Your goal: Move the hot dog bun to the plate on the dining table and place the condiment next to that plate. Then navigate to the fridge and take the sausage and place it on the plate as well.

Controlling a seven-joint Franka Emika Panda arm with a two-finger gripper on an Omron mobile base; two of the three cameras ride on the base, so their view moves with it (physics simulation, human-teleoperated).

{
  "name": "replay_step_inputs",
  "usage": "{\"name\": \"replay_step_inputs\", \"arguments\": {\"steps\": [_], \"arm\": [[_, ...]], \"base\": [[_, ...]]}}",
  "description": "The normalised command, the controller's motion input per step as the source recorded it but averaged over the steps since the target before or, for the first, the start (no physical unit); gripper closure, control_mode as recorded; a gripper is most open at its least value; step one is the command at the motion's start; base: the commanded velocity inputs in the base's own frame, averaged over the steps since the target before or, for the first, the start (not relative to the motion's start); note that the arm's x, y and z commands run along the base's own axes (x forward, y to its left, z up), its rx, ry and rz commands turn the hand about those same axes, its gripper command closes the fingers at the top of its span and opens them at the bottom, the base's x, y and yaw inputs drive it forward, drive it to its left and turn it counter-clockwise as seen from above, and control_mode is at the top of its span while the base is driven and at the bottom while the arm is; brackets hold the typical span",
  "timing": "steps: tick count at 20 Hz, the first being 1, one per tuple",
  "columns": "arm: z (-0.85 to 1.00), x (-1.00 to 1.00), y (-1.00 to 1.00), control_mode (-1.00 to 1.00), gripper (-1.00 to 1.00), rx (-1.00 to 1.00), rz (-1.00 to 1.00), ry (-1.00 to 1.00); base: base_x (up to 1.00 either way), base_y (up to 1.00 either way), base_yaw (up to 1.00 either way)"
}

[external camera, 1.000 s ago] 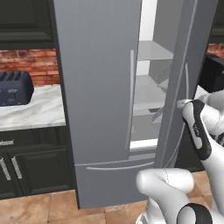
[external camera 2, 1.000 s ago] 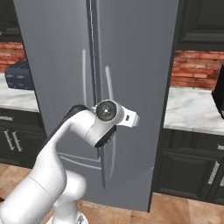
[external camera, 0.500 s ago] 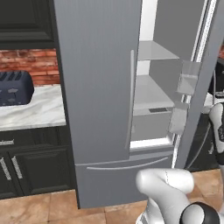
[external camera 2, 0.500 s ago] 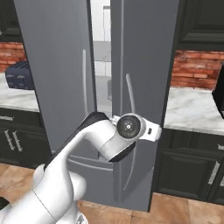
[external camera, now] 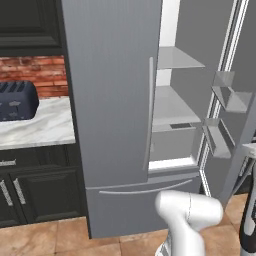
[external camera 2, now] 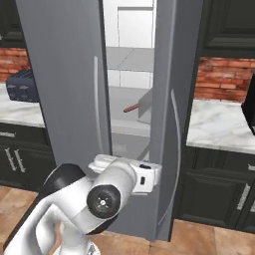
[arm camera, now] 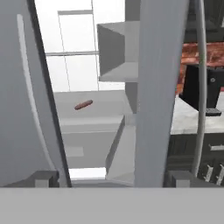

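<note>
Fridge (external camera 2: pixel 60 89) — right-hand door (external camera 2: pixel 172 114) swung partly out, white interior exposed. Sausage (arm camera: pixel 83 105) — lay on a middle shelf (arm camera: pixel 94 111), well inside, apart from the door bins (external camera: pixel 227 95). Gripper (arm camera: pixel 111 181) — fingers (arm camera: pixel 43 178) spread wide, in front of the fridge opening, pinching nothing. Toaster (external camera: pixel 15 100) sat on the marble counter (external camera: pixel 35 125).

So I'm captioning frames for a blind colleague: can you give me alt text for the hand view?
A small sausage lies on a white shelf inside the fridge, seen through the gap between its left door and its half-open right door. The gripper is open, with its fingertips low in view.
</note>
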Motion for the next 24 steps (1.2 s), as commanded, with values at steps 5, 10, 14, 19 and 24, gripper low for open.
{"name": "replay_step_inputs", "arguments": {"steps": [5,10,14,19,24], "arm": [[0.0,-0.62,1.0,-1.0,-1.0,-0.23,0.0,-0.07],[0.0,0.65,1.0,-1.0,-1.0,-0.18,0.0,0.19],[-0.09,1.0,0.89,-1.0,-1.0,-0.23,-0.03,0.32],[-0.51,1.0,0.39,-1.0,-1.0,-0.28,-0.13,0.3],[-0.92,1.0,-0.09,-1.0,-1.0,-0.11,-0.12,0.35]], "base": [[0.0,0.0,0.0],[0.0,0.0,0.0],[0.0,0.0,0.0],[0.0,0.0,0.0],[0.0,0.0,0.0]]}}
